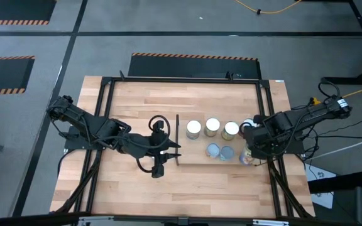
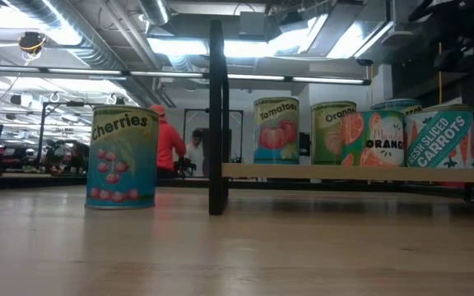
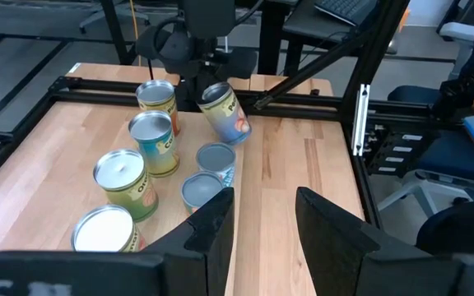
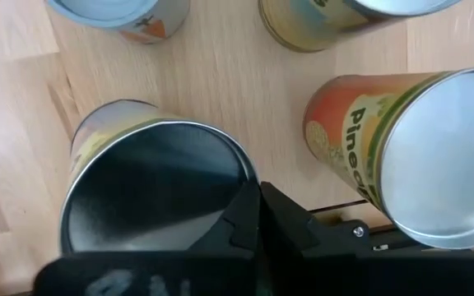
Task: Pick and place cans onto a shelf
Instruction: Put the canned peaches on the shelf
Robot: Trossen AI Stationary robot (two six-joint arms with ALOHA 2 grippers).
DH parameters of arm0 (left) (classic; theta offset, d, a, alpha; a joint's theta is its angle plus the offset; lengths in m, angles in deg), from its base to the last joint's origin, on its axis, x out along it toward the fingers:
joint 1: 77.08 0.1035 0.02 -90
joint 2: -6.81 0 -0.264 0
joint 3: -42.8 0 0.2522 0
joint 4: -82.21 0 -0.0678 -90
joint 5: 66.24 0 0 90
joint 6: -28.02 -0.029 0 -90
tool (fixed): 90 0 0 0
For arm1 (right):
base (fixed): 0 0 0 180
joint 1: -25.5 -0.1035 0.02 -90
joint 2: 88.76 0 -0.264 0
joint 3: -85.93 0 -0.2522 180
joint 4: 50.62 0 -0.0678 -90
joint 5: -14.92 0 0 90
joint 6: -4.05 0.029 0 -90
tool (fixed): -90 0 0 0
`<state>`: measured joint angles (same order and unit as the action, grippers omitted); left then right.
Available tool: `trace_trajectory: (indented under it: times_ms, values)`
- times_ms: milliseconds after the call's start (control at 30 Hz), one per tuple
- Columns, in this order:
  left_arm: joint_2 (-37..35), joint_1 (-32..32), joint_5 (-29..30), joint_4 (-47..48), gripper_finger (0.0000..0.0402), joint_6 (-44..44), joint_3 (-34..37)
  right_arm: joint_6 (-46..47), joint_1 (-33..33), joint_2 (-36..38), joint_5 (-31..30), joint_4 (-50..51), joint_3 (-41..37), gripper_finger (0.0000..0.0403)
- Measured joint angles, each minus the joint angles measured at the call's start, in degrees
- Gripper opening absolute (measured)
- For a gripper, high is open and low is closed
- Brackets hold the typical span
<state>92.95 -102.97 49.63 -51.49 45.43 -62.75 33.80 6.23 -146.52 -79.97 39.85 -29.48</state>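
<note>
Tilted can (image 3: pixel 225 113), clamped in right gripper (image 1: pixel 249 152) at shelf's (image 1: pixel 197 152) end corner, could topple neighbours; left gripper (image 3: pixel 263 220) waits, fingers apart.

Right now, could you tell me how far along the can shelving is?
Six silver-topped metal cans stand upright on the light-wood shelf board. The seventh can is tilted in the right gripper at the board's outer end, not yet set down. The left gripper waits open beside the dark panel.
</note>
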Motion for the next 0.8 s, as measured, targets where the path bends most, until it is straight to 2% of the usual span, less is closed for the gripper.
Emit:
trace_trajectory:
  times_ms: [600,800]
  values:
    - [0.00,0.00,0.00,0.00,0.0124,0.00,0.00,-0.43,0.00,0.09,-0.50,-0.66,0.18,0.0002]
    - [0.00,-0.02,0.00,0.00,0.0124,0.00,0.00,-1.78,0.00,0.12,-3.04,-0.03,0.24,0.0002]
